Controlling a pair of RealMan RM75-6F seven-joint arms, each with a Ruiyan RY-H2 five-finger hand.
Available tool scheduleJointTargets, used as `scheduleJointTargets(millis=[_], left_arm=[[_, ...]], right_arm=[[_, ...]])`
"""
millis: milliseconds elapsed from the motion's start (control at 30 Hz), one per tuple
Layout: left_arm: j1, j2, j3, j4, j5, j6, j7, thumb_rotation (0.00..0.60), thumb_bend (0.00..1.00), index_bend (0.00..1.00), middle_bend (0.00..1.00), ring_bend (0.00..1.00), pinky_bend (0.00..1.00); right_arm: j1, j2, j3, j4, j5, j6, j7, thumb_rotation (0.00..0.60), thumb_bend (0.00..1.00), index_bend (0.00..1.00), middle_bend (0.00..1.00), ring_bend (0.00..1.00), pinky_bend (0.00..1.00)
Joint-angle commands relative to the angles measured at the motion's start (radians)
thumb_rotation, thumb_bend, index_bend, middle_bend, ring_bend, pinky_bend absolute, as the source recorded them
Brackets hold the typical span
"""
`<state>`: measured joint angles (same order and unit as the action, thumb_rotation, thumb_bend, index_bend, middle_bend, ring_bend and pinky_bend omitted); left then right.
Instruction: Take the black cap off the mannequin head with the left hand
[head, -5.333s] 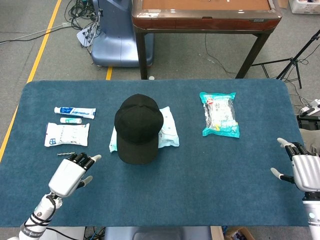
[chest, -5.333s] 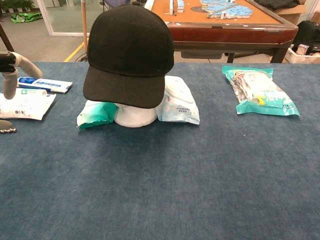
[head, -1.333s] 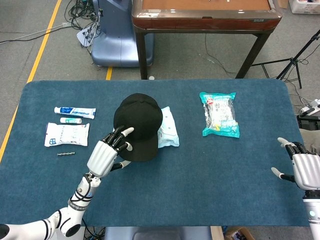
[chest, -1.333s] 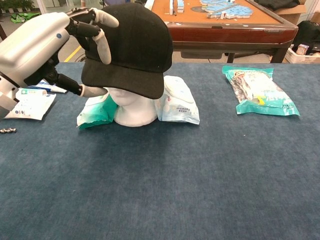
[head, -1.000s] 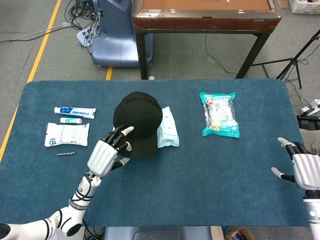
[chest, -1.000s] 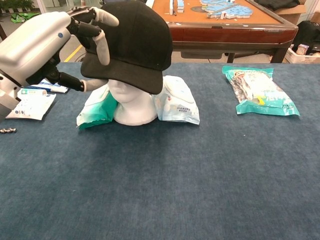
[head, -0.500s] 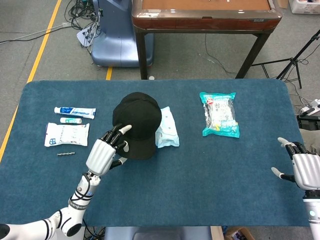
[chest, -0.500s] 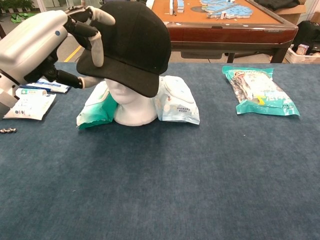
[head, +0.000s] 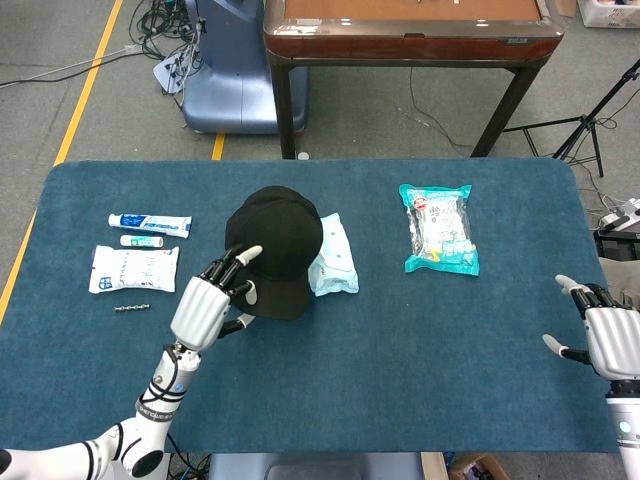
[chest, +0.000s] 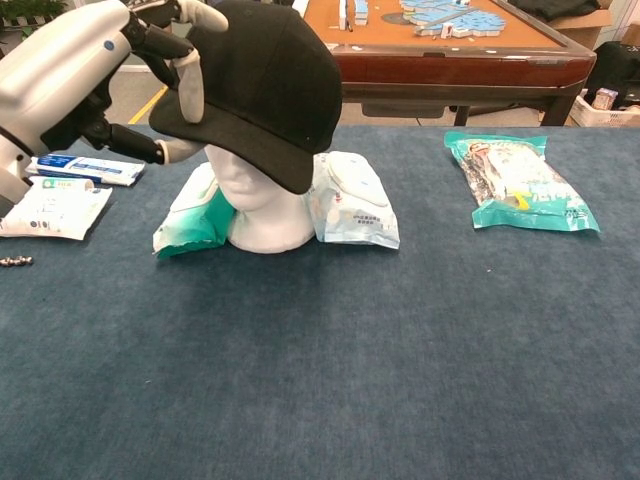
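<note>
The black cap (chest: 265, 80) sits tilted on the white mannequin head (chest: 262, 205), its brim raised on the left so the face shows. My left hand (chest: 85, 75) grips the brim's left edge, fingers on top and thumb underneath. In the head view the cap (head: 275, 245) is at the table's middle, with the left hand (head: 205, 300) at its near-left side. My right hand (head: 608, 340) hovers open at the table's far right edge, holding nothing.
A teal and white packet (chest: 355, 200) lies beside the mannequin head. A teal snack bag (chest: 520, 180) lies at the right. Toothpaste tubes (head: 150, 224), a white pouch (head: 133, 269) and a small screw (head: 131, 308) lie at the left. A wooden table (head: 410, 30) stands beyond.
My left hand reached the cap, took hold of its brim and has lifted it up and to the left. The mannequin's face has come into view. The right hand stayed still.
</note>
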<state>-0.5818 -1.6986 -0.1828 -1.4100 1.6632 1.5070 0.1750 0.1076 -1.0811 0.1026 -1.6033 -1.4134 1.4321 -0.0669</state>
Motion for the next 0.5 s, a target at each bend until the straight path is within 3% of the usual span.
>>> scheduleJointTargets(millis=[33,500], left_arm=[[0.001,0.005,-0.006,-0.013,-0.008,-0.003,0.003,0.6,0.27,0.64,0.15,0.1,0.32],[-0.008,0.037,-0.044,-0.1,-0.028,-0.009,0.023,0.6,0.27,0.66,0.11,0.06,0.31]], right_arm=[[0.0,0.0,0.0,0.0,-0.001,0.0,0.0,0.6,0.13,0.2,0.33,0.23,0.5],[0.0,-0.001,0.0,0.0,0.0,0.0,-0.002,0.6,0.13,0.2,0.33,0.23,0.5]])
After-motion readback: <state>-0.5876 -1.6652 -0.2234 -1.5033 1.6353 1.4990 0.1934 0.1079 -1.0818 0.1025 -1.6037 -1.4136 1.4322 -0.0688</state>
